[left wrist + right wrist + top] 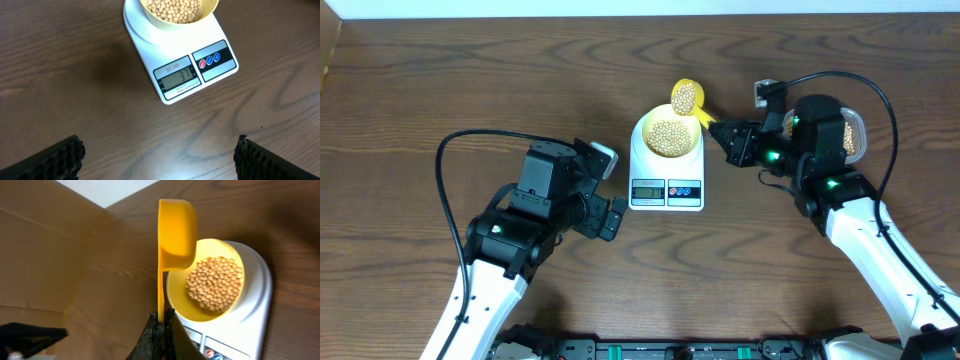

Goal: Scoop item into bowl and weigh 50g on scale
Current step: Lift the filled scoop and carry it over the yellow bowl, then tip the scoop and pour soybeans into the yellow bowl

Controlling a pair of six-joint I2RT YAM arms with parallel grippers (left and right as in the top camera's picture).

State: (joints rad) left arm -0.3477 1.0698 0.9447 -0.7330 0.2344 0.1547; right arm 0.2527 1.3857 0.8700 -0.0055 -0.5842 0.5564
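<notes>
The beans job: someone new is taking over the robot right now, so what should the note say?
Left gripper: open, empty, hovering left of the scale.
Right gripper: shut on the yellow scoop handle. The scoop has beans in it and is by the bowl rim, opposite the display.
The bowl stands on the scale, partly filled.
Done: some scooped; display appears to read 37.
Left: add beans until 50.

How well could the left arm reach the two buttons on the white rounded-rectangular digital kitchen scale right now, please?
Probably yes: its open fingers face the buttons of the scale with only bare brown wooden table and the scale's display between, and the bright yellow plastic scoop is at the far side.
</notes>
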